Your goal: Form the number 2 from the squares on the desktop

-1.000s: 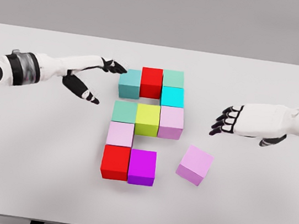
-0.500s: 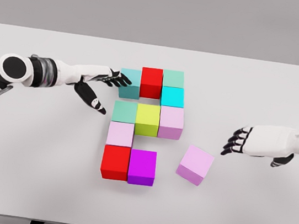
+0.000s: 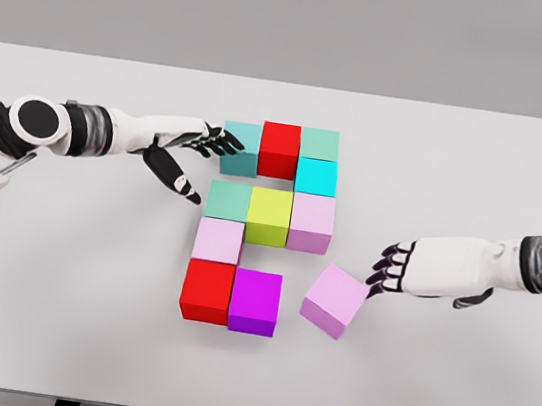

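On the white tabletop (image 3: 53, 314), coloured cubes sit in a tight blocky cluster near the middle. Top row, left to right: teal cube (image 3: 240, 147), red cube (image 3: 280, 149), pale green cube (image 3: 319, 144). Under the pale green one is a cyan cube (image 3: 315, 176). Middle row: muted green cube (image 3: 228, 200), yellow-green cube (image 3: 269, 215), pale lilac cube (image 3: 311, 222). Below the muted green one is a light pink cube (image 3: 218, 240). Bottom row: a second red cube (image 3: 207, 291) with a magenta cube (image 3: 255, 302) touching its right side.

One loose lavender cube (image 3: 335, 300) sits rotated out of line, just right of the magenta cube and apart from it by a narrow gap, below the pale lilac cube.

Left hand (image 3: 189, 154): arm comes in from the left edge, reaching to the top-left of the cluster. Fingers spread, holding nothing. Upper fingertips (image 3: 231, 141) are at the left face of the teal cube, apparently touching. Thumb points down toward the muted green cube, ending just short of its top-left corner.

Right hand (image 3: 405, 268): arm comes in from the right edge, palm down, fingers pointing left. Fingers loosely extended, not wrapped around anything. Its dark fingertips (image 3: 378, 279) are at the upper right edge of the lavender cube; contact looks likely but can't confirm from this angle.
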